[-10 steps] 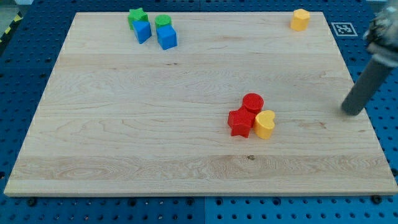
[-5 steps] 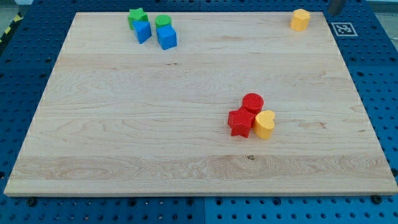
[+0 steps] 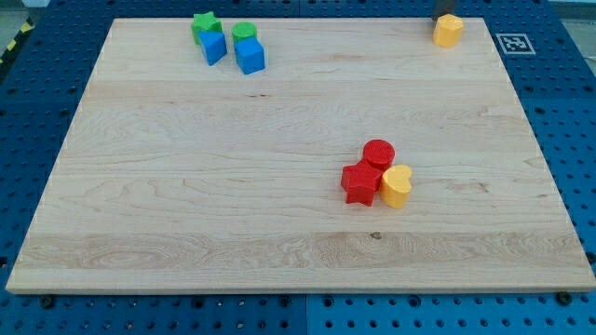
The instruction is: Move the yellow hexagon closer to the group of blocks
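The yellow hexagon (image 3: 449, 30) sits near the board's top right corner. My tip (image 3: 445, 15) shows as a short dark stub at the view's top edge, right behind the hexagon and touching or nearly touching it. A group of three blocks lies right of the board's middle: a red cylinder (image 3: 379, 154), a red star (image 3: 359, 183) and a yellow heart (image 3: 397, 186), all touching. The hexagon is far above this group.
A second cluster sits at the top left: a green star (image 3: 205, 24), a blue triangle (image 3: 214, 46), a green cylinder (image 3: 244, 33) and a blue cube (image 3: 250, 57). The wooden board (image 3: 186, 205) lies on a blue pegboard table.
The rod left the board's right side, went up past the top right corner, and now stands just above the yellow hexagon. No block has visibly moved.
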`<state>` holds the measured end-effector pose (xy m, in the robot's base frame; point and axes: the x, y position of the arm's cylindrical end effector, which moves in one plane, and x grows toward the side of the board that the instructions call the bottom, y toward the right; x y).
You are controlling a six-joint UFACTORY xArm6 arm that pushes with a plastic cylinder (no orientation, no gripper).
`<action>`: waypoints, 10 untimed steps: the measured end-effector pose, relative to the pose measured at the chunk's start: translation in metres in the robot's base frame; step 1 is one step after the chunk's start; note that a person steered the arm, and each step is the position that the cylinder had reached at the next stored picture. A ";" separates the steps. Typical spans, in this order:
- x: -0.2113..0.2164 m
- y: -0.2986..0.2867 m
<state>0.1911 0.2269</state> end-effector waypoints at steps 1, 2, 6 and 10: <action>0.000 0.000; 0.002 0.000; 0.052 -0.002; 0.180 0.003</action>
<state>0.3716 0.2302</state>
